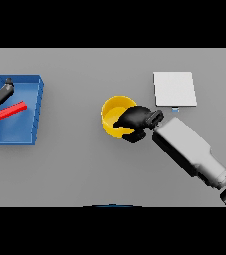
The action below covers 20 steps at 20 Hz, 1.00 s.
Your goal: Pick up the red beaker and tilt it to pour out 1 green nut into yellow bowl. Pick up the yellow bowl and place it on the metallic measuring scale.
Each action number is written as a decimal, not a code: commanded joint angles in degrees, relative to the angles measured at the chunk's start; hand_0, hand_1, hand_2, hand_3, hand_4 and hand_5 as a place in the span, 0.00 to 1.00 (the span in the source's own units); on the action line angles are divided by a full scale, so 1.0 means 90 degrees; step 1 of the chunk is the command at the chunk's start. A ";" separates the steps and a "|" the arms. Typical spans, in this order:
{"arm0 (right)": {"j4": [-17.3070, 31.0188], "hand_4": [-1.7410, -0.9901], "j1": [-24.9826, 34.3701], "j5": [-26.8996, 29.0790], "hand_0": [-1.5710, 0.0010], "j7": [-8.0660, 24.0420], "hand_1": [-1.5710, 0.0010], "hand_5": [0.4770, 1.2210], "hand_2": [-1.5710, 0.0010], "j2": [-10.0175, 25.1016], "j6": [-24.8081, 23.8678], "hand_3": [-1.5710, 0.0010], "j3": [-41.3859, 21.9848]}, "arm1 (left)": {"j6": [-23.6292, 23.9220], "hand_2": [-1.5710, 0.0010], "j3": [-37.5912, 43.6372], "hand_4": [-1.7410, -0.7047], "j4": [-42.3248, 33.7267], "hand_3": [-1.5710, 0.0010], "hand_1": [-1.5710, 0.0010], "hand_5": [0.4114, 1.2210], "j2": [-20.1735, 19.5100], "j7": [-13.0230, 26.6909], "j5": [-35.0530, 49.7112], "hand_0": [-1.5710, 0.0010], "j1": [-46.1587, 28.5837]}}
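The yellow bowl (113, 113) is at the middle of the table, and no green nut shows inside it. My right hand (136, 119) is at its right rim, fingers curled over the edge and shut on the bowl, hiding that side. I cannot tell whether the bowl is touching the table. The metallic scale (174, 88), a pale square plate, lies up and to the right of the bowl, apart from it. The red beaker (6, 112) appears as a long red shape slanting across the blue tray (34, 99) at far left. My left hand (4, 91) shows over that tray's upper left corner.
The blue tray has raised walls and stands at the table's left edge. Bare grey tabletop lies between the tray and the bowl and along the front. My right forearm (189, 149) crosses the lower right.
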State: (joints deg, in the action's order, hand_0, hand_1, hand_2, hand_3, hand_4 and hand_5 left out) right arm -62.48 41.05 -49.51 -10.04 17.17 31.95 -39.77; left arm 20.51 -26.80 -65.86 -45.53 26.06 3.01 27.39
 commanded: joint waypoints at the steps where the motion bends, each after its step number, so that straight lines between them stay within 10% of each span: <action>1: -0.0076 0.30 -0.0011 0.0033 0.37 0.0084 0.37 0.79 0.39 0.0007 0.0094 0.65 -0.0002 | 0.0013 1.00 -0.0020 0.95 0.0073 1.00 1.00 0.36 0.0076 -0.0016 -0.0021 1.00 0.0063; 5: -0.0123 0.13 0.0006 0.0123 0.15 0.0269 0.15 0.91 0.23 0.0016 0.0302 0.29 -0.0005 | -0.0010 1.00 -0.0031 0.96 0.0056 1.00 1.00 0.35 0.0037 -0.0068 -0.0052 1.00 0.0086; 9: -0.0130 0.05 0.0025 0.0205 0.06 0.0261 0.06 0.96 0.18 0.0055 0.0212 0.13 -0.0069 | 0.0005 1.00 -0.0038 0.97 -0.0051 1.00 1.00 0.34 -0.0038 -0.0024 -0.0070 1.00 0.0018; 20: -0.1117 0.00 0.0155 0.0489 0.01 0.0535 0.01 1.00 0.10 0.0556 0.0595 0.21 0.0392 | -0.0036 1.00 -0.0030 0.97 0.0011 1.00 1.00 0.35 -0.0083 -0.0021 -0.0105 1.00 0.0103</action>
State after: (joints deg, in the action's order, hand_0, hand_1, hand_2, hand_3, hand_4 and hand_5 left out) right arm -72.54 42.49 -45.11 -5.23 22.20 37.32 -36.23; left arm 20.21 -27.04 -65.75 -46.31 25.95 2.06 28.32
